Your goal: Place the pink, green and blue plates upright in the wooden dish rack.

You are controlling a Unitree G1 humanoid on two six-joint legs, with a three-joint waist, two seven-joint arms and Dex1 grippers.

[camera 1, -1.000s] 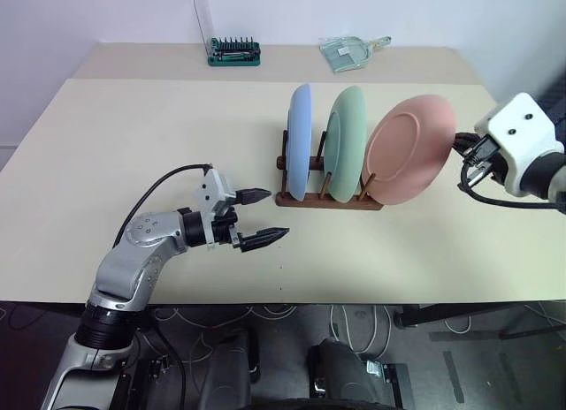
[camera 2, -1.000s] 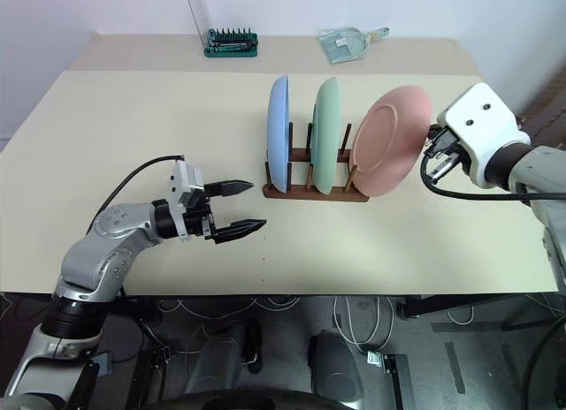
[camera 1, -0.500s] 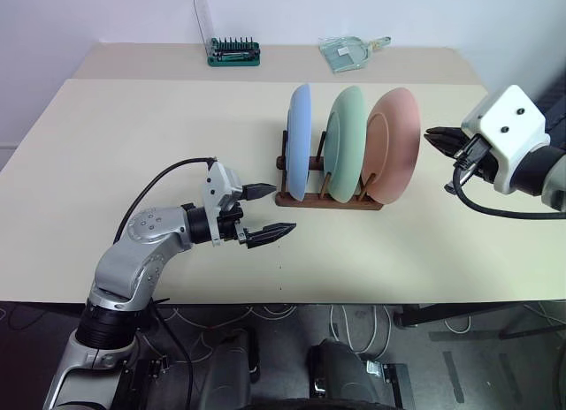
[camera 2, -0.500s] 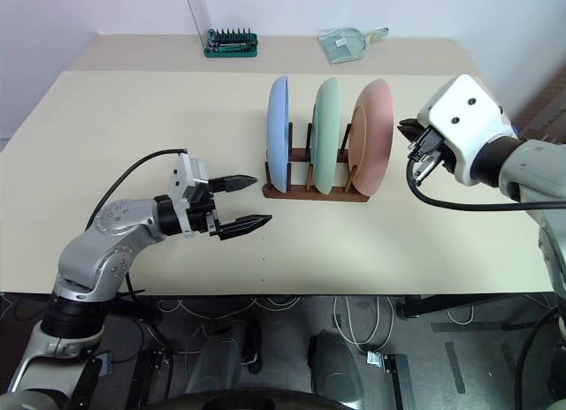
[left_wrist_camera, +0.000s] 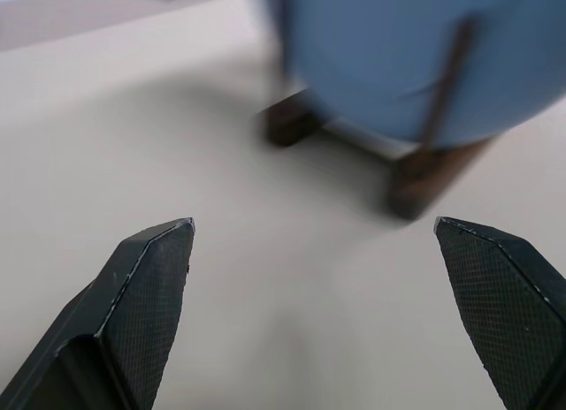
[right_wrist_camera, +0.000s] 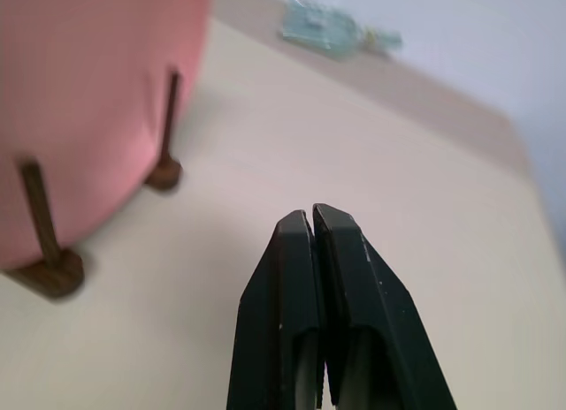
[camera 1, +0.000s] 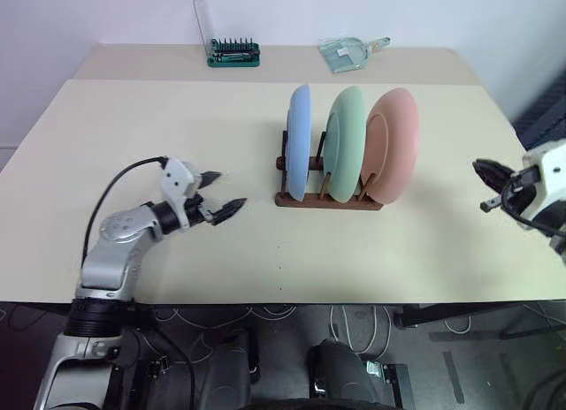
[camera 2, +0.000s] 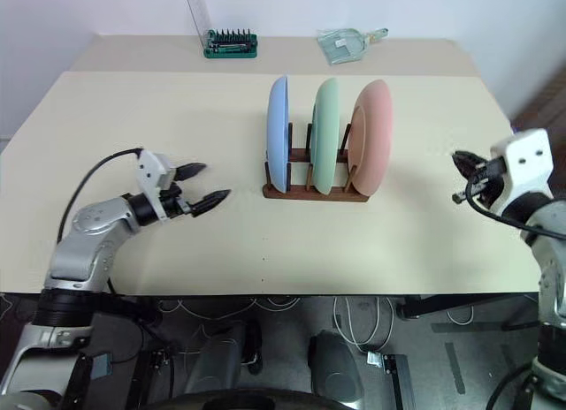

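No readable lettering shows on anything in front of you. Your left gripper (camera 1: 223, 191) has its jaws spread wide and empty, above the pale beige bench (camera 1: 177, 127). Ahead of those jaws, well apart, stands the small dark brown wooden dish rack (camera 1: 327, 198), with the round light blue plastic plate (camera 1: 299, 140) upright nearest them, then the pale green plate (camera 1: 347, 140), then the salmon pink plate (camera 1: 394, 140). Your right gripper (camera 1: 485, 171) has its jaws clenched together on nothing, well clear of the pink plate. At the bench's far edge sit a green holder of black bits (camera 1: 234, 53) and a clear bag (camera 1: 347, 53).
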